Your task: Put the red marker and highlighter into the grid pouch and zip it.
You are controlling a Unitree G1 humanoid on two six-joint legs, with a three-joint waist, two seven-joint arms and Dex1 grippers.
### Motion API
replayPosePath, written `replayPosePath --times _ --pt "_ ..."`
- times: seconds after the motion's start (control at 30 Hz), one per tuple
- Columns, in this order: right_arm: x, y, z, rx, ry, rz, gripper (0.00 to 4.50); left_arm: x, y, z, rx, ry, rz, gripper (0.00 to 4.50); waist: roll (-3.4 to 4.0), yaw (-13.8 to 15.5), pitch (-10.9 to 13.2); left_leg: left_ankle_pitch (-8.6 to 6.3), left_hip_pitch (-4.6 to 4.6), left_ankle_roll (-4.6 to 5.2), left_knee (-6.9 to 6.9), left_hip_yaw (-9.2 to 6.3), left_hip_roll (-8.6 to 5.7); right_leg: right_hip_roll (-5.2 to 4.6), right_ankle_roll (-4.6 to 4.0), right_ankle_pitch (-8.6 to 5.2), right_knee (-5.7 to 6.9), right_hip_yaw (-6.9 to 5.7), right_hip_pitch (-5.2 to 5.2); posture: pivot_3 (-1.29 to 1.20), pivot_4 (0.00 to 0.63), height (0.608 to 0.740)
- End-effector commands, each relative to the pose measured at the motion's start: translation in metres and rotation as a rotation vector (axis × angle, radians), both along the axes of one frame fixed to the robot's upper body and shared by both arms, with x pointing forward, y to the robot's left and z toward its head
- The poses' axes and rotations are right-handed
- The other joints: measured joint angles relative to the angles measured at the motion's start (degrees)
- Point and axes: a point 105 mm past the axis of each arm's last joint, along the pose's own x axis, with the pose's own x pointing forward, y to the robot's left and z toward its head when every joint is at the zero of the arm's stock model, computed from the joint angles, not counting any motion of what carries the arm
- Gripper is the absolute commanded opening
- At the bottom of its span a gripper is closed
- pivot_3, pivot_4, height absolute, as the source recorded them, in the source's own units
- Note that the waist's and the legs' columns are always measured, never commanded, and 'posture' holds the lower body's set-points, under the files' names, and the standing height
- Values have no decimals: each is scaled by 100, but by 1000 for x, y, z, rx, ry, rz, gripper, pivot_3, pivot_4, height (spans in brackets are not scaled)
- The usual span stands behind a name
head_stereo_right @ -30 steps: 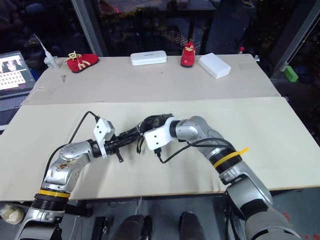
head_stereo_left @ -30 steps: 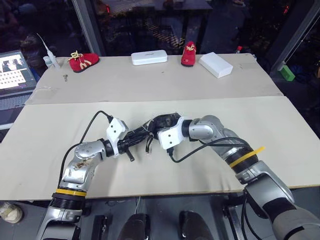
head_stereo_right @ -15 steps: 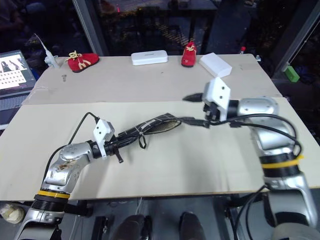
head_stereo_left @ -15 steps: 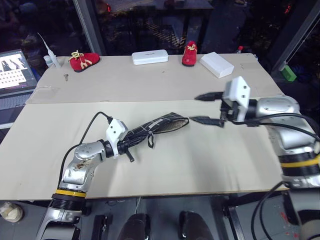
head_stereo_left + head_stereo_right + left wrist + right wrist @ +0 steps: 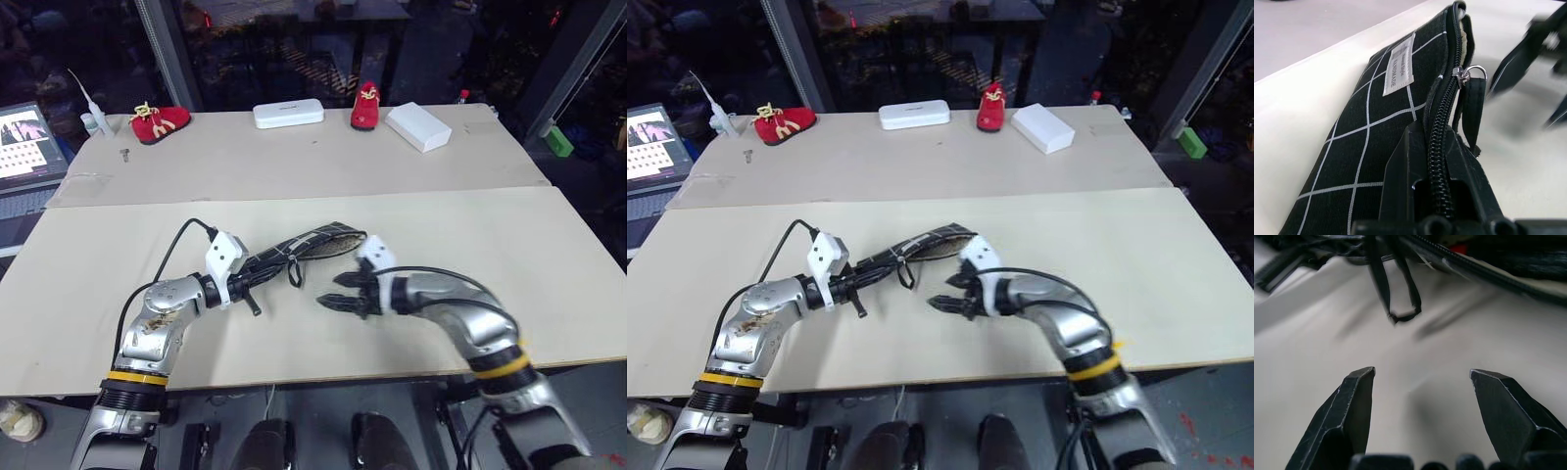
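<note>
The grid pouch (image 5: 313,245) hangs edge-up over the table, zip side on top. My left gripper (image 5: 250,282) is shut on its near end, fingers (image 5: 1400,186) clamping the zipped edge. The zip slider (image 5: 1463,74) sits partway along, and the pouch mouth beyond it gapes. The black zip-pull loop (image 5: 1400,308) dangles below. My right gripper (image 5: 330,291) hovers open just in front of the pouch's middle, pointing at the loop and short of it. A bit of red (image 5: 1462,247) shows inside the mouth, perhaps the red marker. The highlighter is hidden.
Along the table's far edge stand two small red shoes (image 5: 159,121) (image 5: 365,106), a white case (image 5: 288,115) and a white box (image 5: 418,126). A laptop (image 5: 29,142) sits far left, a green block (image 5: 560,140) off the table's right.
My right gripper left the pouch, swung out to the right, then came back down, rolled, to hover open in front of the loop. The left gripper and pouch stayed put.
</note>
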Motion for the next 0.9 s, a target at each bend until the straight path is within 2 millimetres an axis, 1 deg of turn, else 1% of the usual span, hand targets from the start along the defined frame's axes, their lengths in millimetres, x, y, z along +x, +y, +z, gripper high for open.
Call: replayPosePath --times 0.03,0.1,0.17,0.3,0.37,0.4,0.53,0.57,0.67,0.77,0.9 --pt "9 18 19 24 -64 -5 3471 3 -4 9 -5 -32 -16 0 0 7 0 0 0 0 0 -1 0 1 0 0 -1 -2 0 0 150 740" --pt "16 28 27 45 -82 -15 3471 3 -5 9 -7 -32 -20 0 0 15 0 0 -1 0 0 -2 -1 1 2 1 -2 -4 3 0 150 740" --pt "19 33 32 63 -85 -17 3471 3 -6 9 -9 -31 -22 0 0 14 0 0 -1 0 0 -2 -2 1 4 2 -4 -2 3 0 150 740" --pt "19 37 36 70 -97 -4 3471 2 -6 8 -9 -29 -20 0 0 1 0 0 -1 0 0 -2 -1 2 4 2 -2 -4 2 0 150 740" --pt "18 35 37 66 -100 -2 2946 2 -5 8 -10 -29 -17 0 0 -6 0 0 -2 0 -1 -2 -2 2 3 2 -2 -2 1 0 150 740" --pt "18 33 37 63 -103 -6 2765 2 -4 8 -10 -30 -16 0 0 -8 0 0 -1 0 -1 -2 -2 2 4 2 -3 -1 1 0 150 740" --pt "22 24 37 43 -122 -28 1397 2 -4 8 -10 -32 -11 0 0 -9 0 0 0 0 -1 -1 -1 3 4 2 -2 0 1 0 150 740" --pt "23 22 38 41 -125 -29 1173 2 -4 8 -10 -33 -11 0 0 -9 0 0 -1 0 -1 -1 -2 3 3 2 -2 0 1 0 150 740" --pt "25 18 40 44 -126 -39 47 2 -4 8 -11 -34 -10 0 0 -8 0 0 -1 0 0 -1 -2 3 4 2 -3 0 1 0 150 740" --pt "29 6 42 34 -139 -65 47 2 -3 8 -12 -34 -8 0 0 -8 0 0 -1 0 -1 -1 -2 4 4 2 -3 0 1 0 150 740" --pt "26 -9 39 -6 -140 -70 47 2 -3 8 -11 -35 -9 0 0 -7 0 0 -1 0 -1 -1 -2 3 4 2 -4 0 1 0 150 740"
